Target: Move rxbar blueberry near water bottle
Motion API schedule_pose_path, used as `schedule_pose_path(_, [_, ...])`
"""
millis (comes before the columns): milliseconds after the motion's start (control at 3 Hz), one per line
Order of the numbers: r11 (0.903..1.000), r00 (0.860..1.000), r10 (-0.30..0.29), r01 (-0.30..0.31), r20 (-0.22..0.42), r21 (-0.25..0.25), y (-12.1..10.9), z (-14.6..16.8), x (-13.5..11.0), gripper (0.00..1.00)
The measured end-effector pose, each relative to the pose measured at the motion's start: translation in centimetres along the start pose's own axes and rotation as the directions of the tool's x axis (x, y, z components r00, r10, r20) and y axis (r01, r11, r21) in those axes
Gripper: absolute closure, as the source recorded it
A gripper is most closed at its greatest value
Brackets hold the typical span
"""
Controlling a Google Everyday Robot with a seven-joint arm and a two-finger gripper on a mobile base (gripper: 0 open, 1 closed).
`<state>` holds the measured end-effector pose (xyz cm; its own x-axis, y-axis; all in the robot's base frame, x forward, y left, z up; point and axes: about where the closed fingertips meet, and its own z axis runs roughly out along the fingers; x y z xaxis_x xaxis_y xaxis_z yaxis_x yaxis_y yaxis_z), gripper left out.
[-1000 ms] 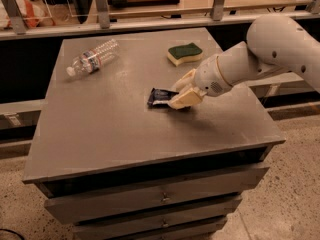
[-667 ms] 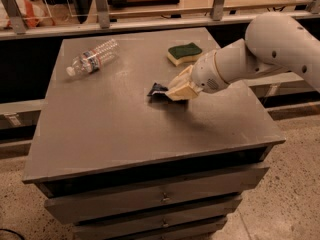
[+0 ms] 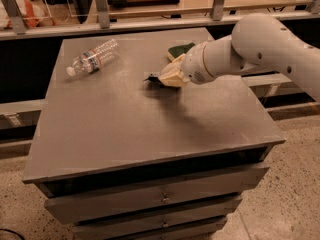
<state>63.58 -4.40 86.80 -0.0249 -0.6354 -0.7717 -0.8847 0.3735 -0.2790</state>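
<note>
The rxbar blueberry [image 3: 152, 79] is a dark wrapper, only its left end showing, held in my gripper [image 3: 169, 77] just above the grey table top [image 3: 140, 119], right of the middle. The gripper's pale fingers are shut on the bar. The water bottle [image 3: 93, 57] lies on its side at the table's back left, cap pointing to the front left, well apart from the bar. My white arm [image 3: 260, 54] comes in from the right.
A green-topped yellow sponge [image 3: 179, 50] lies at the back of the table, just behind the gripper and partly hidden by it. The table has drawers [image 3: 160, 199] below. A railing and shelf run behind the table.
My gripper has lifted the bar off the table and carried it back and to the left, closer to the bottle. Bottle and sponge have not moved.
</note>
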Motion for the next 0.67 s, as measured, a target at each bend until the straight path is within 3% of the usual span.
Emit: schedule_pose_path(667, [0.9927, 0.993, -0.082, 0.074, 0.08, 0.096, -3.3, 2.5, -3.7, 1.0])
